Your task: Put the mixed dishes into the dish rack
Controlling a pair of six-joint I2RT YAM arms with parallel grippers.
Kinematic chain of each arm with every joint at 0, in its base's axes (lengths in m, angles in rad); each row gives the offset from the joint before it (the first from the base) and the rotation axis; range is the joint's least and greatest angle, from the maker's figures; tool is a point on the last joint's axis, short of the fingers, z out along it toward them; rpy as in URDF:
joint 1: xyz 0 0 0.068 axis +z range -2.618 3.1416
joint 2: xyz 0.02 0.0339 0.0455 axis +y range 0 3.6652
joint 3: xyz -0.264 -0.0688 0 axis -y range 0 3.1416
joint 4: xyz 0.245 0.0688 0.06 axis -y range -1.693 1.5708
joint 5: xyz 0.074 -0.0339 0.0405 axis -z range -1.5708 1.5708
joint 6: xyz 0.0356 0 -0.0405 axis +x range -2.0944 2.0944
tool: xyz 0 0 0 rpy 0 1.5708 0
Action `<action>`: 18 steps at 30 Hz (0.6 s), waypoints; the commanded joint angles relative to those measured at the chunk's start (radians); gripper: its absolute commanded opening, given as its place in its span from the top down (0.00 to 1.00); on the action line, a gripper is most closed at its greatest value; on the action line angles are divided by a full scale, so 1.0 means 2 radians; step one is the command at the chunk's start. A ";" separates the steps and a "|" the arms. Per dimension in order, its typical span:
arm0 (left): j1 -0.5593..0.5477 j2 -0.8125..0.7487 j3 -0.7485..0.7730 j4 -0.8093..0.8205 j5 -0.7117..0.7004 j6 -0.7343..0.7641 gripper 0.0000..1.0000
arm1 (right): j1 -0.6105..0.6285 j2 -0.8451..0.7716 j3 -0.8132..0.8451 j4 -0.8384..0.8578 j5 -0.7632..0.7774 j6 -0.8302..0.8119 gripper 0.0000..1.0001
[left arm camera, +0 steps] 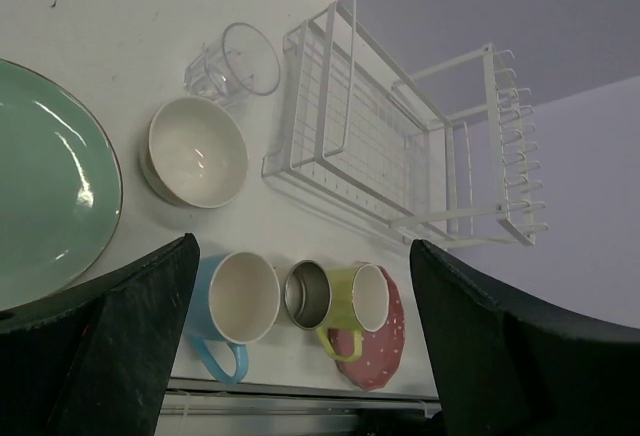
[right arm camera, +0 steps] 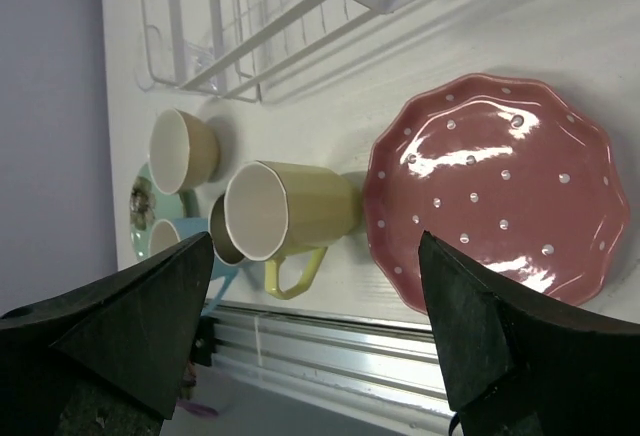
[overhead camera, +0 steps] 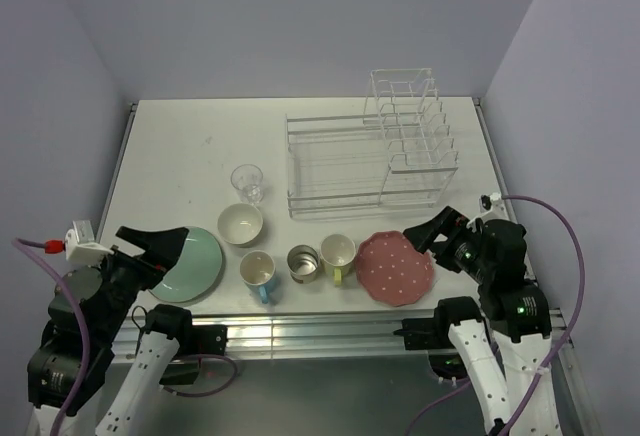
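A white table is being enclosed by lilac walls. The dishes, from mint-green plate to pink dotted plate, are being displayed on the near side of the dish rack, outside it. The left gripper and right gripper are being held with fingers spread, gripping nothing.

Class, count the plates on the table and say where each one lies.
2. The mint-green plate lies front left; the pink dotted plate lies front right, beside the yellow-green mug. No others seem hidden.
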 commanded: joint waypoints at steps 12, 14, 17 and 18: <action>0.000 0.110 -0.063 0.056 0.124 0.075 0.25 | -0.003 0.050 -0.007 0.028 -0.030 -0.036 0.10; 0.000 0.133 -0.066 0.062 0.120 0.086 0.25 | 0.000 0.062 -0.007 0.034 -0.041 -0.042 0.10; 0.000 0.156 -0.059 0.071 0.096 0.092 0.22 | 0.006 0.072 -0.001 0.041 -0.028 -0.042 0.10; 0.000 0.164 -0.054 0.073 0.088 0.093 0.21 | 0.009 0.077 0.002 0.043 -0.028 -0.041 0.10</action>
